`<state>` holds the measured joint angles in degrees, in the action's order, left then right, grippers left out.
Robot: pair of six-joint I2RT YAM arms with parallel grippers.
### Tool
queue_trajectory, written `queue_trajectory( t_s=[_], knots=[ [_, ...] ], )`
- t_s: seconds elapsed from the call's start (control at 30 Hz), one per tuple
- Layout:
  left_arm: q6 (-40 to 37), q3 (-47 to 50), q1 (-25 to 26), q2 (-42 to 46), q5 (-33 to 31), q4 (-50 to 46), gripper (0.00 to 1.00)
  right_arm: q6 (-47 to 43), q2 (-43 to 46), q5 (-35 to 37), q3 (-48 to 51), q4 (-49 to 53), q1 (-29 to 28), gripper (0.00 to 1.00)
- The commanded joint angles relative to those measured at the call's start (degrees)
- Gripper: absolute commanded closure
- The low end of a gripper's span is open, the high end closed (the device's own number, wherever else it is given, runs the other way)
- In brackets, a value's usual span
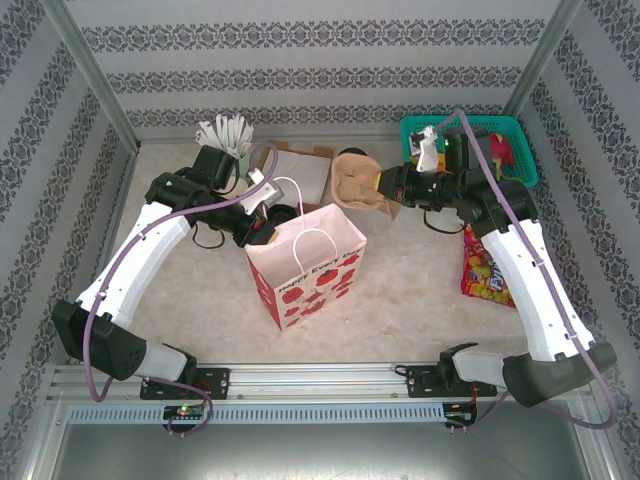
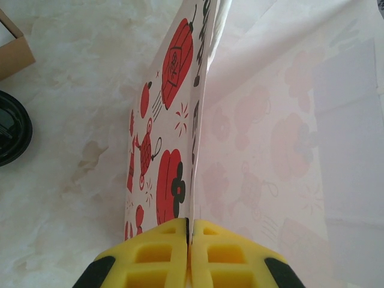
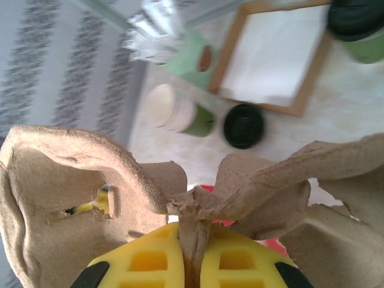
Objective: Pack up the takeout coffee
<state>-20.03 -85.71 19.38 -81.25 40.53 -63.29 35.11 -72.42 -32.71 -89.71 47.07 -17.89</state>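
Early going. The left hand (image 2: 188, 227) is pressed together on the rim of the apple-print paper bag (image 1: 310, 265). The right hand (image 3: 193, 240) pinches an empty pulp cup carrier (image 3: 66, 168). The right wrist view shows what the top view barely does: a lidded coffee cup (image 3: 243, 126) on the worktop (image 3: 345, 105), upper right of the frame, unpacked. The left wrist view shows the bag's inner wall bare.
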Motion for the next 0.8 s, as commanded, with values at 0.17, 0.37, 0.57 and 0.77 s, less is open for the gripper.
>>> queue_trajectory(
  t_s=[0.17, 0.37, 0.57, 0.77],
  knots=[
    [0.7, 0.29, -0.4, 0.05, 3.71, 2.37, 1.0, 7.68, -4.47, -16.33, -3.36, -8.26, -7.5, 1.0],
    [0.8, 0.47, -0.45, -0.08, 3.73, 2.64, 1.0, 9.8, -6.15, -20.39, -1.23, -11.55, -9.34, 1.0],
    [1.41, 0.68, -0.41, -0.52, 3.58, 2.89, 1.0, 8.95, -6.12, -21.42, 2.08, -10.28, -9.8, 1.0],
    [1.67, 0.34, -0.42, -0.69, 3.79, 2.86, 1.0, 7.66, -6.43, -19.6, 4.86, -7.79, -9.78, 1.0]
  ],
)
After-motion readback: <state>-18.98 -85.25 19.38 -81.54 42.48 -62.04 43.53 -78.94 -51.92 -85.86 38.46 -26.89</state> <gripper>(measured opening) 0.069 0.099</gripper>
